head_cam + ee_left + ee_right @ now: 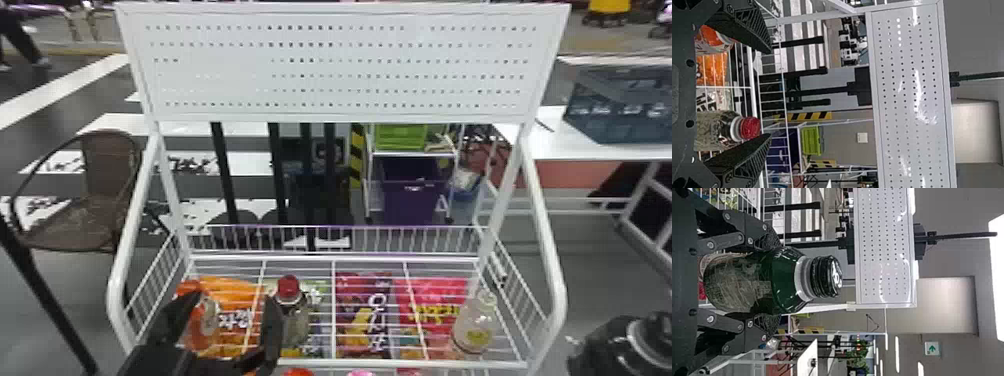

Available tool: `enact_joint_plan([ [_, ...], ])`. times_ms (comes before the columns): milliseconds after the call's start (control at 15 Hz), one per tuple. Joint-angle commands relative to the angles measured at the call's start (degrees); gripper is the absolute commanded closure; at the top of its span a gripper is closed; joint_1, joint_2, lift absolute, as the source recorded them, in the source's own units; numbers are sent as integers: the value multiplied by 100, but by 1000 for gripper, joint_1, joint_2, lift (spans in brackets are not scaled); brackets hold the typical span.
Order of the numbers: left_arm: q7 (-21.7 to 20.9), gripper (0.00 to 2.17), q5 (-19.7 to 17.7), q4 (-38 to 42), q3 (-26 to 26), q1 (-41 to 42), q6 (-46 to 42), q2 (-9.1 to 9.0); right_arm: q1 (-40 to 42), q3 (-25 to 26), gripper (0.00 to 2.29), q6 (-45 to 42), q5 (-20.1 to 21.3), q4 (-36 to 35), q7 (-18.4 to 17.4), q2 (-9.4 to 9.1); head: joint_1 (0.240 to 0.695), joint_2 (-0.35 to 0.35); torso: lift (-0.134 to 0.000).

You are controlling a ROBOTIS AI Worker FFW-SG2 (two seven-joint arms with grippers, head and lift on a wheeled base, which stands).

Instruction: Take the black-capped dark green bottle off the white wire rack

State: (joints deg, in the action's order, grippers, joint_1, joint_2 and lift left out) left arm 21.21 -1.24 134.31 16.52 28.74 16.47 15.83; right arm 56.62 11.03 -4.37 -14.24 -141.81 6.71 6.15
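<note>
At the lower right of the head view, my right gripper (pixel 602 342) is beside the rack, holding the dark green bottle, whose black cap (pixel 661 330) points up. In the right wrist view the green bottle (pixel 785 280) sits between the two fingers of my right gripper (pixel 770 284), which press on its sides. Over the front left of the white wire rack (pixel 300 364), my left gripper (pixel 227 317) stands open near an orange-labelled bottle and a red-capped bottle. Its fingers are wide apart in the left wrist view too, where my left gripper (pixel 770 94) holds nothing.
On the rack are the red-capped bottle (pixel 295 317), the orange-labelled bottle (pixel 202 325), a clear bottle (pixel 474 325) at the right, and snack bags (pixel 365 315). White side rails (pixel 545 240) and a perforated back panel (pixel 340 70) frame it. A white table (pixel 560 145) stands behind right.
</note>
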Motion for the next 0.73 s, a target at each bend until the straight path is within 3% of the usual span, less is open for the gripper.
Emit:
enact_joint_plan([
  [0, 6, 140, -8, 8, 9, -17, 1, -1, 7, 14, 1767, 12, -8, 31, -3, -53, 499, 0, 0],
  [667, 15, 140, 1, 26, 9, -26, 1, -1, -54, 22, 1764, 451, -8, -75, 6, -35, 499, 0, 0],
])
